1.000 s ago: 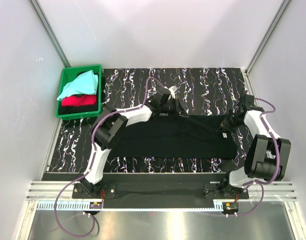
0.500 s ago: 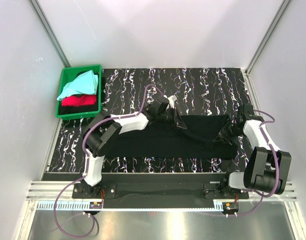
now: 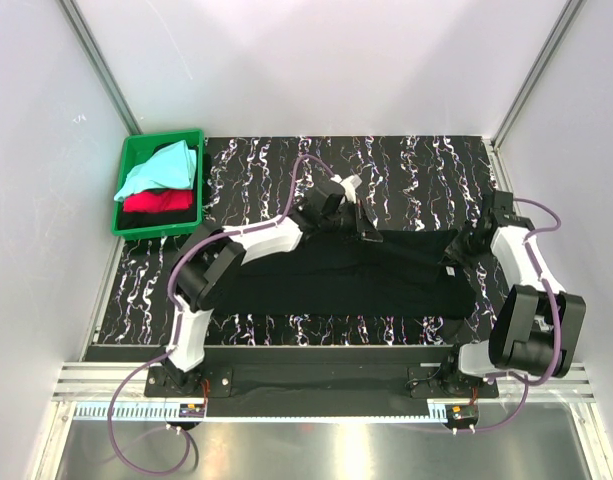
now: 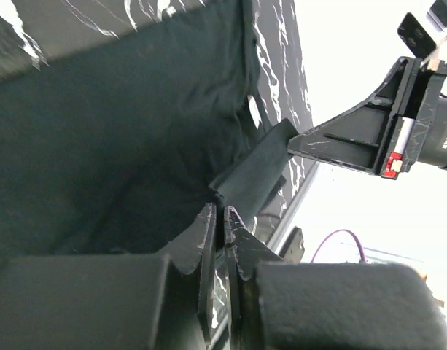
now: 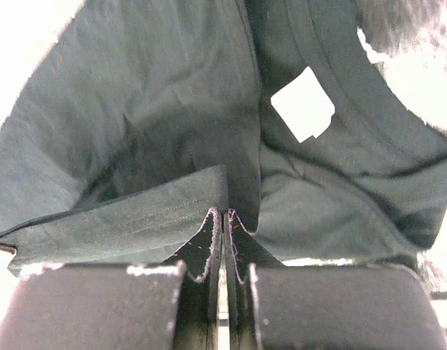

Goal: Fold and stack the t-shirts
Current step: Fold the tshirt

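The left gripper (image 4: 217, 213) is seen with its jaws pressed together on a raised band of black cloth. The right gripper (image 5: 223, 215) is likewise closed on a hemmed edge of the same garment, with the white neck label (image 5: 303, 103) showing just beyond it. Between the two, the black t-shirt (image 3: 336, 275) is held stretched as a long band across the middle of the tabletop (image 3: 406, 165). Its far edge lies flat beyond the lifted band and the rest is laid flat toward the arm bases. A fold is judged to be in hand, but a compact, finished shape has not been reached, and whether the lifted band is meant to be carried over the near half cannot be told. Well apart, at the far left corner, the green crate (image 3: 129, 160) is seen with the aqua t-shirt (image 3: 158, 168) heaped loosely on the red t-shirt (image 3: 154, 203), neither of them folded. No stack is to be seen on the table, so the task is judged to be at an early stage: one garment part-folded, two untouched, and the stacking not yet begun.
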